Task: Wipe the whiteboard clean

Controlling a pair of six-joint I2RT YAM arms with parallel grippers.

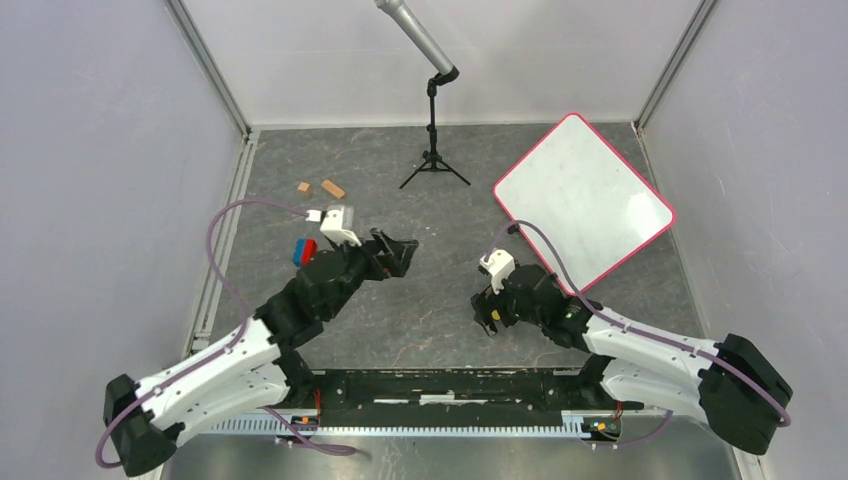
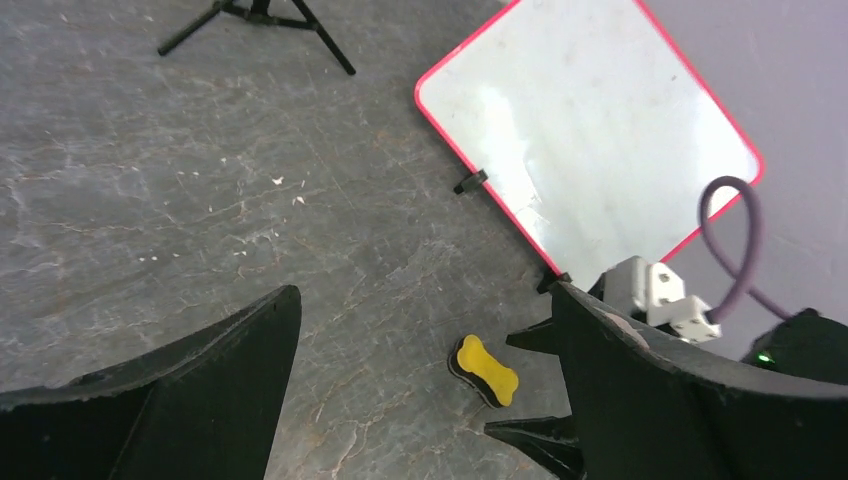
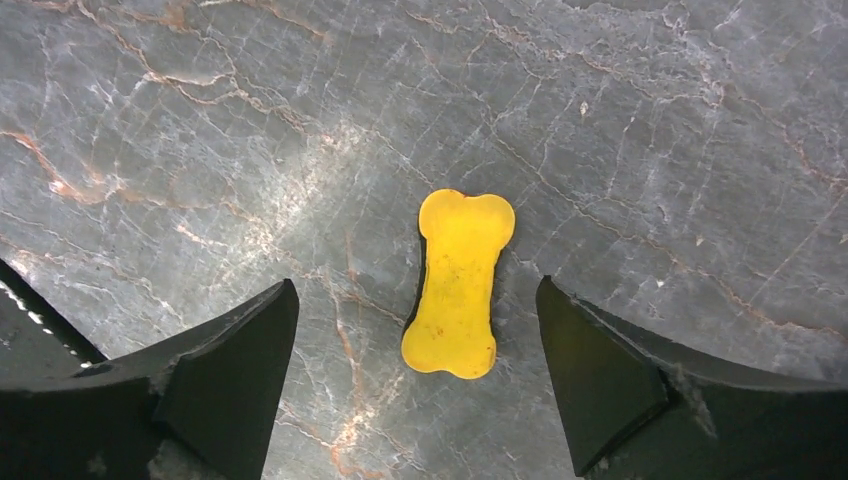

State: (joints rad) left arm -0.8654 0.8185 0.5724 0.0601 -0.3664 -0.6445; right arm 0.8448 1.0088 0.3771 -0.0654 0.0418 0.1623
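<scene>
**Whiteboard lies at the far right, both grippers open**

The whiteboard [image 1: 583, 203] lies flat on the grey marbled table [image 1: 400, 330] at the far right, turned on the diagonal so that one rounded corner points toward the back wall. It is white with a thin pink-red rim. Its face carries only faint grey smears; no clear writing can be made out. In the top view the right arm's purple cable [image 1: 548, 250] crosses over its near-left edge.

The left wrist view adds what the top view cannot — two small black feet [image 2: 470, 182] sticking out along the board's near edge, and a soft glare on its surface. It also shows the yellow bone-shaped piece [image 2: 485, 370] on its dark base, lying on the table apart from the board's near corner.

The right wrist view shows no board at all. There the bone-shaped piece lies flat on the stone between the fingers of the right gripper [image 3: 415, 290], which are spread wide and hold nothing — how high they hang over it cannot be told.

The left gripper [image 2: 422, 300] is likewise spread wide and empty, left of the table's middle and pointing toward the board.

The top and left wrist views show the tripod stand [image 1: 434, 140] at the back.
</scene>
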